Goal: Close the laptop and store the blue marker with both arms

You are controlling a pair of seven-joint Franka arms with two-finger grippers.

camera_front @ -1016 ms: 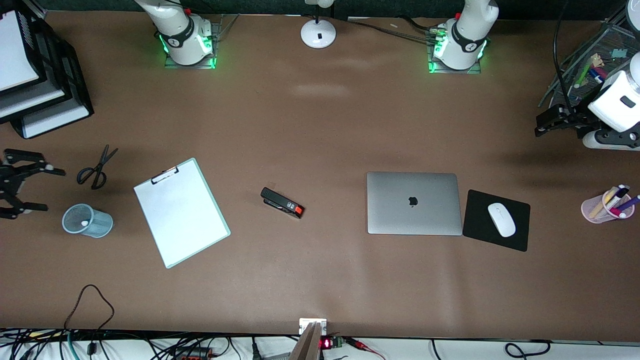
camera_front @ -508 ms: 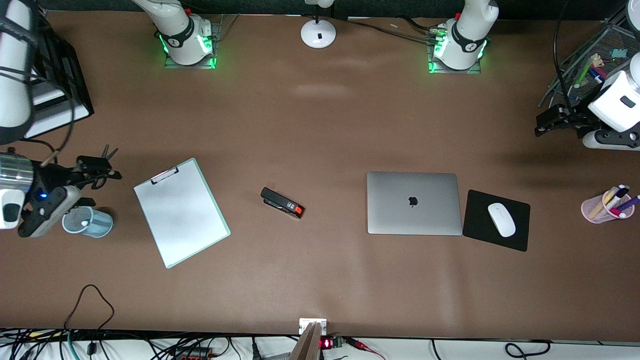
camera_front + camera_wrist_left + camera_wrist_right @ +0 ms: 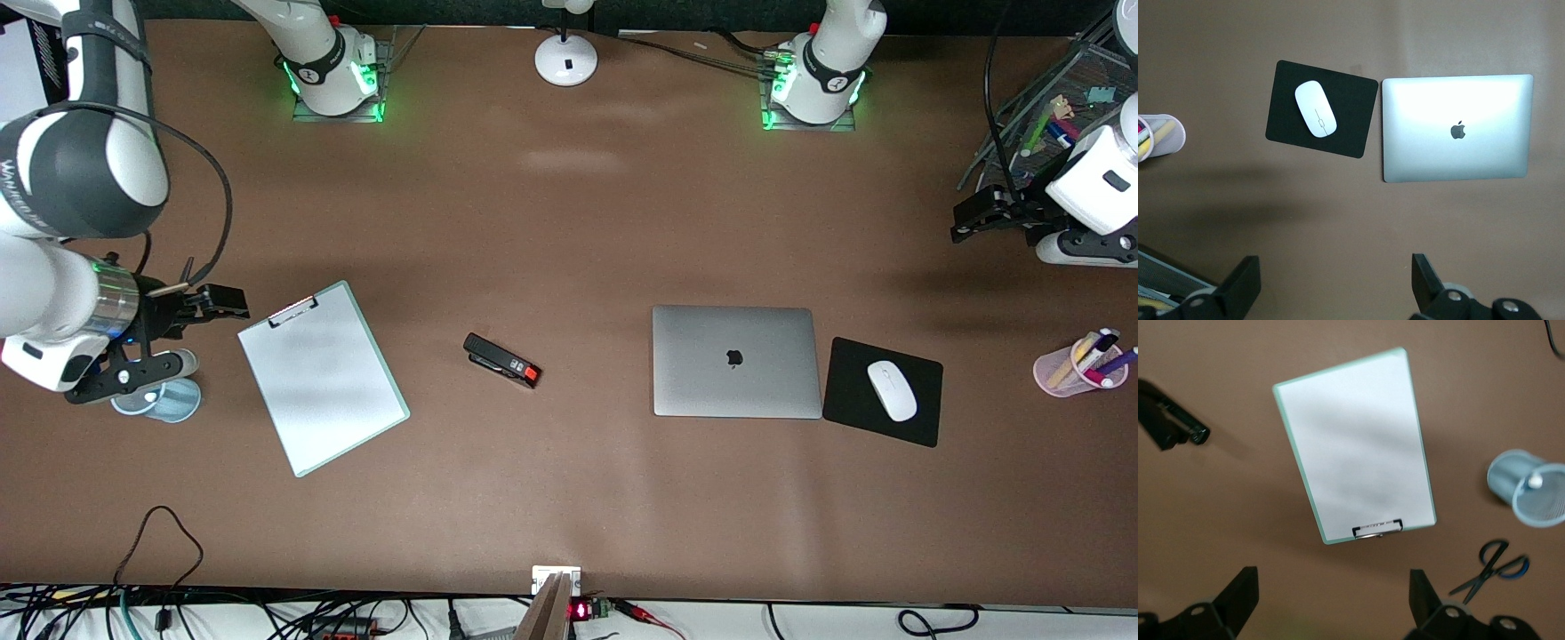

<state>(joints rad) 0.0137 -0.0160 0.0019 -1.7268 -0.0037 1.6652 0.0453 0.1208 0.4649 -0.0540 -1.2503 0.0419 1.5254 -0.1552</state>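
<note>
**A:** Start at the camera's edge of the table. Where's the laptop?

**B:** Flat on the table, lid down and logo up, so I'd judge that half of the task done. It sits squared up just beside the black mouse pad, which carries a white mouse. A stapler and a clipboard lie toward the right arm's end.

**A:** And the right gripper?

**B:** It hangs over the blue mesh cup and the table beside the clipboard's clip. Its wrist view shows the fingers spread wide with nothing between them. It covers part of the cup from the front. The scissors show only in that wrist view.

**A:** The left gripper?

**B:** It's over bare table at the left arm's end, near the black mesh organiser. The jaws are parted and empty, and the wrist camera looks down at the laptop and mouse pad. It reads as standing off, with nothing under it to grasp.

**A:** So where's the blue marker?

**B:** That's hard to say. A short blue thing lies in the organiser, farther from the camera than the pink pen cup, and I take it for the marker. If so, it's stored. The left arm and a cable lie on either side of it, and the view's edge cuts the organiser off, but I can make out its white end.
</note>
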